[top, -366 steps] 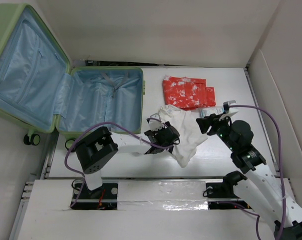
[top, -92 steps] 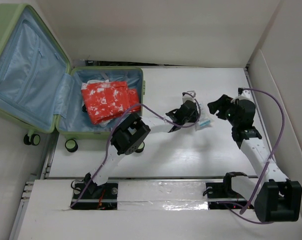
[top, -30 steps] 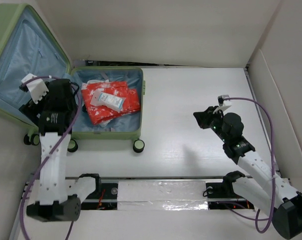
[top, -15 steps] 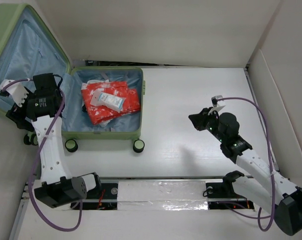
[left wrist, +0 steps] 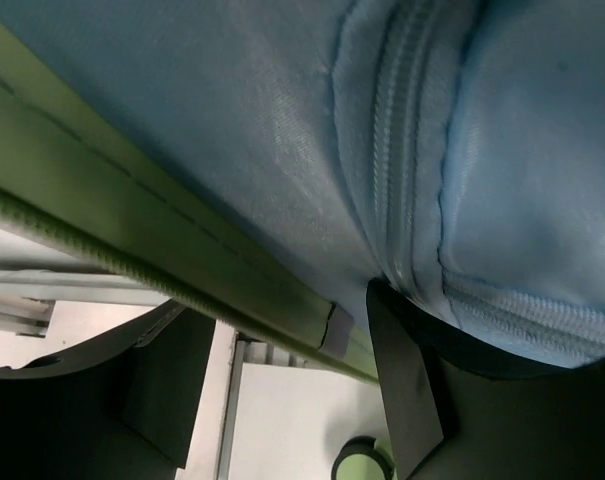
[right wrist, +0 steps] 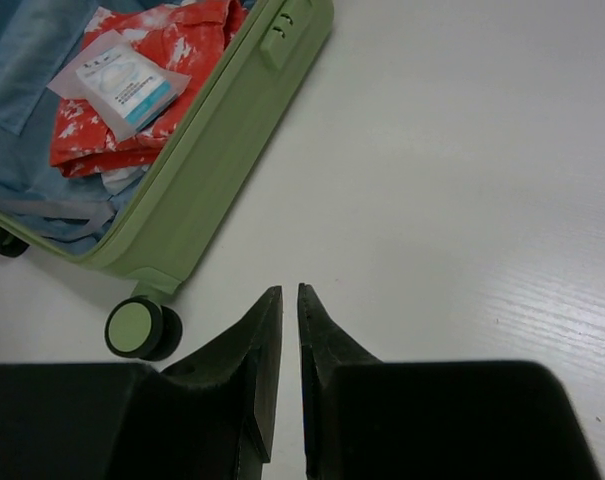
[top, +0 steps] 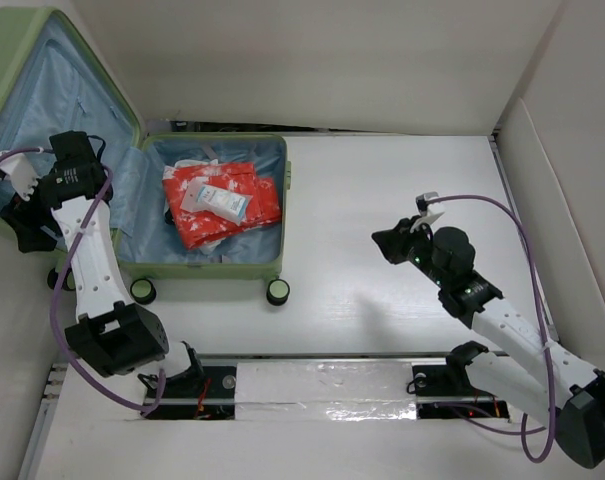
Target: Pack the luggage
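The luggage (top: 212, 268) lies open at the left, pale green with blue lining. Its raised lid (top: 52, 100) leans back at the far left. In its base lie a red patterned garment (top: 227, 212) and a white packet (top: 217, 198) on top. My left gripper (top: 27, 230) is at the lid's lower left edge. In the left wrist view this open gripper (left wrist: 282, 315) straddles the green lid rim (left wrist: 132, 260), one finger against the lining, the other apart from the shell. My right gripper (top: 382, 243) hovers over bare table, shut and empty (right wrist: 289, 290).
Black caster wheels (top: 277, 292) stick out at the base's near edge. White walls bound the table at the back and at the right (top: 552, 180). The red garment (right wrist: 172, 45) and packet (right wrist: 127, 82) show in the right wrist view.
My left arm has swung left and up from the table to the lid's lower edge, and its jaws have narrowed. The right gripper has drifted slightly left.
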Robot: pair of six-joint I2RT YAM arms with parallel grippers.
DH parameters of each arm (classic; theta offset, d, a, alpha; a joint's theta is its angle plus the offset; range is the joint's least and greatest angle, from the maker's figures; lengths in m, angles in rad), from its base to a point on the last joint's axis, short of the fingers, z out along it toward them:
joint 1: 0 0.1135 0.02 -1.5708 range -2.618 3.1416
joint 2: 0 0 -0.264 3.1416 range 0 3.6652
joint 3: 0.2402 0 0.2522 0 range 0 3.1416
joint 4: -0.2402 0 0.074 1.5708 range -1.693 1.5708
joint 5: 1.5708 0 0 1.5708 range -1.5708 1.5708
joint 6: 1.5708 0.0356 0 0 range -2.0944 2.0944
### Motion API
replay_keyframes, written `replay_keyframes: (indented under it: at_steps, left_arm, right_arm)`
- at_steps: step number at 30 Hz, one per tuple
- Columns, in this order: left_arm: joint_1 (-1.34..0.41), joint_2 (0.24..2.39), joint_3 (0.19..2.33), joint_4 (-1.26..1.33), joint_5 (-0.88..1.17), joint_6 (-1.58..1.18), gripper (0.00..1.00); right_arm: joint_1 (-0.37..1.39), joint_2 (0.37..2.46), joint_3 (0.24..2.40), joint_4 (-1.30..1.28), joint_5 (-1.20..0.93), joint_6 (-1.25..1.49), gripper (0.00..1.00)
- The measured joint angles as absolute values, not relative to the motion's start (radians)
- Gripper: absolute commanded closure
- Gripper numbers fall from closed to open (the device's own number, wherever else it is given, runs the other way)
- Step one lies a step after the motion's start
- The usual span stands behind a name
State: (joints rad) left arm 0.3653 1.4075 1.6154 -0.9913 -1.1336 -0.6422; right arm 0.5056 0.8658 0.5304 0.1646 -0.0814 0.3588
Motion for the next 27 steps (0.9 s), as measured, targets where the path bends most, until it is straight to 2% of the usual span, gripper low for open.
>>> replay_keyframes:
  at_steps: [6,9,10,11,16,22,25,27]
  left_arm:
    - [0.373,1.401,1.612,-0.983,-1.13,-0.644,0.55]
    - [0.373,1.401,1.612,-0.974,-1.126,-0.637,0.78]
    - [0.373,1.402,1.612,-0.974,-1.126,-0.633,0.92]
    - [0.373,1.402,1.614,-0.976,-1.122,-0.631,0.99]
    - [0.328,1.372,1.623,-0.936,-1.087,-0.635,1.0]
    - [-0.039,1.182,1.466,-0.826,-1.153,-0.501,1.0]
    - [-0.187,1.061,1.388,-0.765,-1.03,-0.474,1.0]
    - [-0.217,0.962,1.307,-0.685,-0.884,-0.43,1.0]
  right_arm:
    - [0.519,0.886,0.538,0.164,-0.072,0.354,0.82]
    - [0.525,0.898,0.544,0.164,-0.062,0.351,0.82]
    - [0.525,0.899,0.544,0.163,-0.06,0.35,0.82]
    - [0.526,0.899,0.544,0.164,-0.06,0.35,0.82]
    - [0.532,0.906,0.549,0.165,-0.059,0.35,0.82]
    - [0.532,0.978,0.559,0.165,-0.042,0.35,0.82]
    - [0.532,1.021,0.562,0.166,-0.033,0.35,0.82]
    - [0.532,1.05,0.564,0.165,-0.03,0.35,0.82]
